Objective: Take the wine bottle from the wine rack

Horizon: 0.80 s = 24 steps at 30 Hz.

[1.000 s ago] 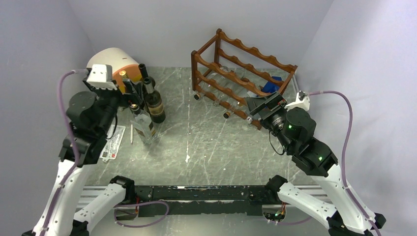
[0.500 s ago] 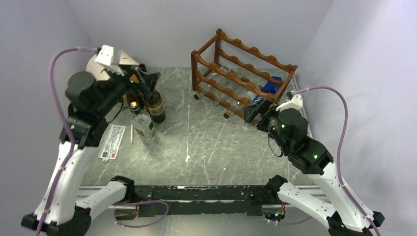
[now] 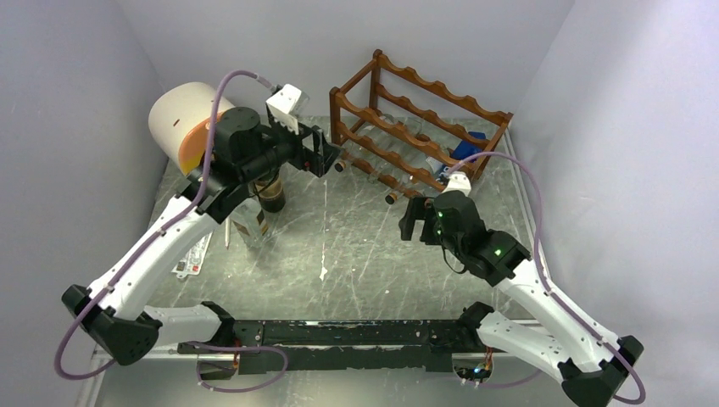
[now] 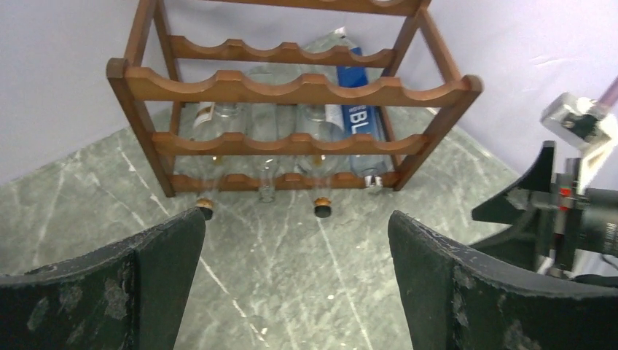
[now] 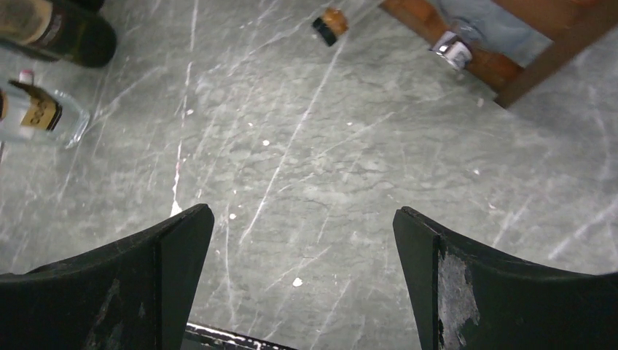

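At the back right of the grey marble-patterned table (image 3: pixel 356 263) stands the one wine rack (image 4: pixel 295 86), upright on its corner posts. Three scalloped rails cross its front, each cut with four scoops.

Four glass bottles lie side by side in its lowest tier, one per scoop. From the left in the left wrist view they are:
- a cork-stoppered wine bottle (image 4: pixel 205 209)
- a bare-necked clear bottle (image 4: pixel 267 191)
- a dark-capped wine bottle (image 4: pixel 321 210)
- a blue-labelled bottle (image 4: pixel 355 109) with a silver cap

Each has its long axis running front to back through the rack, roughly level. All four necks point out of the front toward the arms, their tips past the lowest front rail.

Both grippers are empty.
- The left gripper (image 4: pixel 296 219) hovers in front of the rack and faces it squarely, apart from it. Its fingers are spread wide with nothing between them.
- The right gripper (image 5: pixel 302 213) hangs near the rack's right front corner and is aimed down at bare table. Its fingers are equally wide apart and hold nothing.

On the left side of the table at least two more bottles stand upright close together, partly hidden by the left arm: a dark bottle (image 3: pixel 273 195) and a clear bottle (image 3: pixel 252 222). Behind them lies a white cylinder (image 3: pixel 182 114) with an orange end face. One card (image 3: pixel 193 254) and one pen (image 3: pixel 227 231) lie flat nearby.
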Tool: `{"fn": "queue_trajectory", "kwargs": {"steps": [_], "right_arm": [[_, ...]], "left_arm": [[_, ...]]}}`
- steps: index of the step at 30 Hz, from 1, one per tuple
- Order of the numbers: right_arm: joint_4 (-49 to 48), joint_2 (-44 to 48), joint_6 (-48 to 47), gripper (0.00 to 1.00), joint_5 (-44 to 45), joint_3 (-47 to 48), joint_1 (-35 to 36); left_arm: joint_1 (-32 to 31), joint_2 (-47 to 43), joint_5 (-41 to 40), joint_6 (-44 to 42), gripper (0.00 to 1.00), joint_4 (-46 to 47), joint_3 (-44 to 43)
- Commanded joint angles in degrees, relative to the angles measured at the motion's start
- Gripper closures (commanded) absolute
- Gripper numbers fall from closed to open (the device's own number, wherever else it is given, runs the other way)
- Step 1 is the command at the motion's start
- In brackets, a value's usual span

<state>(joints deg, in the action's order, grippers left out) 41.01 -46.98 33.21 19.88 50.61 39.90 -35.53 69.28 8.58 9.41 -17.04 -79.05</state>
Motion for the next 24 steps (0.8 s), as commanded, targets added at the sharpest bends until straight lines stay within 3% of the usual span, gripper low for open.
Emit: {"fn": "queue_trajectory", "kwargs": {"steps": [1,6,13,24], "right_arm": [[-8.0,-0.8,-9.9,0.00,-7.8,-1.0,-0.2],[-7.8,-4.9,-17.7,0.00,-8.9,2.5,-0.1],[-9.3,-10.7,-32.1,0.00,-13.8,7.7,0.1],[-14.5,-8.1,-67.8,0.00,-27.8,3.1,0.1]], "left_arm": [[-0.2,1.7,-2.6,-6.8,0.01,1.8,-1.0],[-0.1,-2.7,-7.5,-10.5,0.01,7.8,7.0],[0.4,-12.2,-2.4,-10.0,0.01,16.1,16.4],[1.0,-13.8,-10.5,-8.8,0.01,16.2,19.2]]}}
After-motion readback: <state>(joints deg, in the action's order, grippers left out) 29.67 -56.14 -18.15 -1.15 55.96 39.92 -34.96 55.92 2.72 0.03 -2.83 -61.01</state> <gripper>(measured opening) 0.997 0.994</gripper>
